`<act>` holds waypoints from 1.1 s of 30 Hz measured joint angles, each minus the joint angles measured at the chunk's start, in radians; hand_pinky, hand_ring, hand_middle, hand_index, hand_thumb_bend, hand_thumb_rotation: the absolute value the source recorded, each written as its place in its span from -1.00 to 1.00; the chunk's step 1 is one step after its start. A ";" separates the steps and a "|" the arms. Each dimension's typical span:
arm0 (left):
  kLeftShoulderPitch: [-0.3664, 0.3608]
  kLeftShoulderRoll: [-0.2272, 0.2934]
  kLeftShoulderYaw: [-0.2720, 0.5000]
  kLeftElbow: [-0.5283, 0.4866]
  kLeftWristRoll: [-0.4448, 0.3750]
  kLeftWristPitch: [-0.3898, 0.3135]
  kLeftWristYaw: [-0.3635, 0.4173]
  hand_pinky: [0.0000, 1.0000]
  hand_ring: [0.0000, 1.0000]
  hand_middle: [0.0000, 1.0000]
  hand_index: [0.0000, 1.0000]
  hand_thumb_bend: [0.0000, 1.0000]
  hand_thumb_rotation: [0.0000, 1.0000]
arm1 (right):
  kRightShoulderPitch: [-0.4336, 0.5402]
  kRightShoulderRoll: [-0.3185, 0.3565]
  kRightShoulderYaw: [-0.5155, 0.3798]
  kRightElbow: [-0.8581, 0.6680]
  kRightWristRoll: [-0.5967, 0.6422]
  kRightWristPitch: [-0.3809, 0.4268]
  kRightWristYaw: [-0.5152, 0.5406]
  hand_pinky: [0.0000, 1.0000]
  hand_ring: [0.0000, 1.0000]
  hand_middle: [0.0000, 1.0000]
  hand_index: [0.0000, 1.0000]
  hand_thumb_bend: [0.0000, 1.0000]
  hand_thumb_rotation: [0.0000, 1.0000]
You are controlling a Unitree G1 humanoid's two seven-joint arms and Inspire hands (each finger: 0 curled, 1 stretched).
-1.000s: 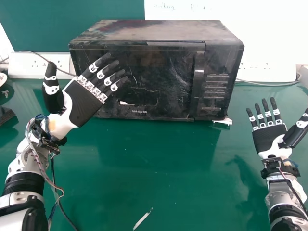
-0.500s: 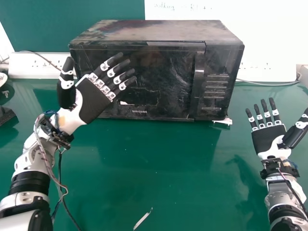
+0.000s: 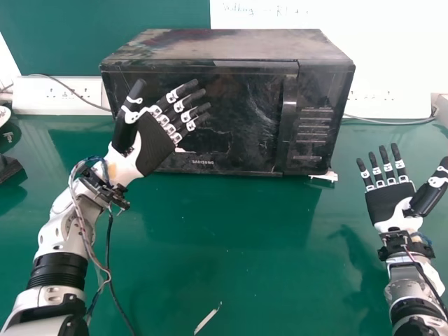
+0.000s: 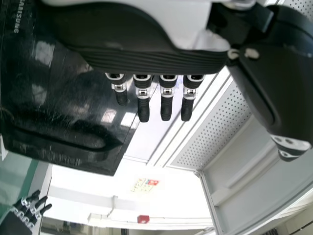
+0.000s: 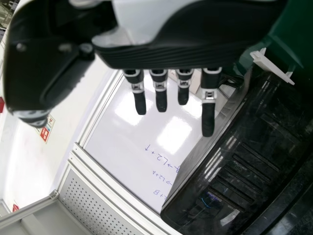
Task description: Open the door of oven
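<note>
A black oven point(image 3: 231, 91) stands at the table's back with its door shut; its upright handle point(image 3: 288, 119) is right of the door's middle. My left hand point(image 3: 155, 140) is open in front of the door's left part, fingers pointing up and right, well short of the handle. Whether it touches the door I cannot tell. The left wrist view shows the left hand point(image 4: 142, 54) with straight fingers beside the dark oven front point(image 4: 63, 98). Right of the oven, my right hand point(image 3: 392, 203) is open, palm up, apart from it. In the right wrist view the right hand point(image 5: 161, 49) has straight fingers near the oven's side point(image 5: 244, 161).
White socket strips point(image 3: 52, 94) with cables run along the back on both sides of the oven. A dark object point(image 3: 7, 166) lies at the left edge of the green table point(image 3: 266, 245). A small white scrap point(image 3: 206, 319) lies near the front.
My left hand has moved to the right across the oven's front, its fingers still straight. The right hand has barely shifted, and the oven door stands as before.
</note>
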 measured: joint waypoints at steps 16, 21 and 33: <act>0.000 -0.044 -0.052 -0.050 0.059 0.013 0.190 0.18 0.69 0.87 0.86 0.79 0.84 | 0.000 0.002 0.001 0.000 0.000 -0.003 -0.004 0.47 0.90 0.95 0.92 1.00 0.70; -0.001 -0.053 -0.068 -0.031 0.092 -0.008 0.225 0.18 0.67 0.83 0.82 0.76 0.83 | 0.000 0.002 0.001 0.000 0.000 -0.003 -0.003 0.46 0.89 0.96 0.92 1.00 0.71; -0.042 -0.099 -0.102 0.036 0.168 -0.047 0.326 0.22 0.68 0.81 0.82 0.74 0.82 | 0.000 0.003 0.002 0.000 0.000 -0.003 -0.002 0.43 0.88 0.94 0.89 1.00 0.72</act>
